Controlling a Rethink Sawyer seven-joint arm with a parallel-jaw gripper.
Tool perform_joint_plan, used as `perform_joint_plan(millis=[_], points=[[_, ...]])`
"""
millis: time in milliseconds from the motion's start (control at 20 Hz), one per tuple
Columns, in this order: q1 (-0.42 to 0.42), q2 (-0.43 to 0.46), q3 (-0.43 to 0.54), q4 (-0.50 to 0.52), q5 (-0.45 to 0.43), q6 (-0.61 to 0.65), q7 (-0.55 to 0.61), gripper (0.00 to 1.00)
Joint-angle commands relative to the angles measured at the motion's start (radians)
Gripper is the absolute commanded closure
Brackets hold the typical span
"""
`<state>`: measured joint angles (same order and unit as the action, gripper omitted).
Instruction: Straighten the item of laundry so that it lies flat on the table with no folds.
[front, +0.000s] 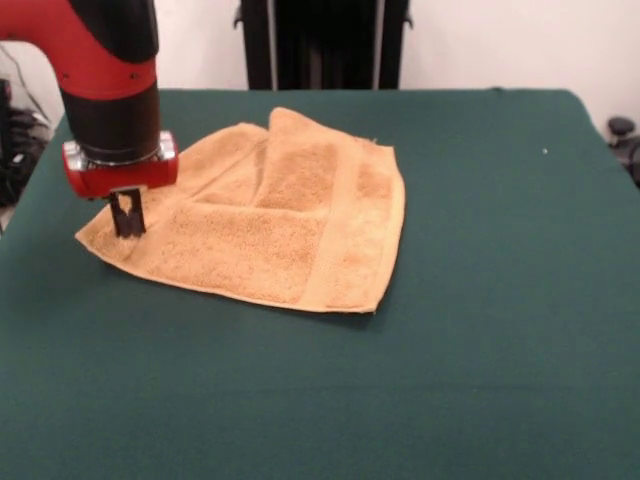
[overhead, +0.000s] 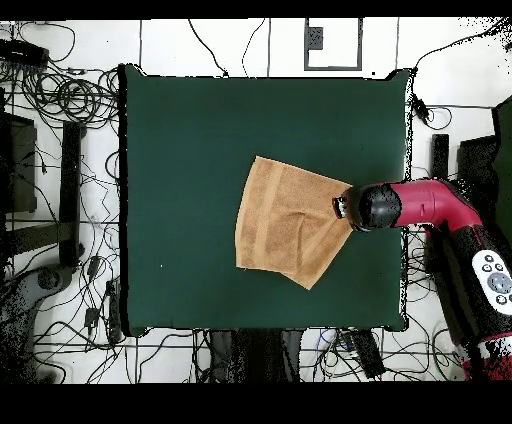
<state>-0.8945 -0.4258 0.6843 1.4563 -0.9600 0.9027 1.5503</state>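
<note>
Tan towel (front: 270, 215), part folded, on green table (front: 480, 300); gripper (front: 127, 222) at its corner.
Towel lies toward the table's middle, a flap doubled over its far side (creases visible, woven band along the near right edge). Red and black arm (front: 105, 90) stands upright over one corner; the fingers meet the cloth there, but whether they pinch it I cannot tell.
</note>
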Motion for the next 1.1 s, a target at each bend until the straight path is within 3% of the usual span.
perform_joint_plan(millis=[50, 650, 1100], points=[[0.074, -0.080, -0.011, 0.090, 0.113, 0.142, -0.115, 1.00], [0.169, -0.155, -0.059, 0.138, 0.153, 0.094, 0.048, 1.00], [0.207, -0.152, -0.103, 0.211, 0.199, -0.008, 0.171, 1.00]])
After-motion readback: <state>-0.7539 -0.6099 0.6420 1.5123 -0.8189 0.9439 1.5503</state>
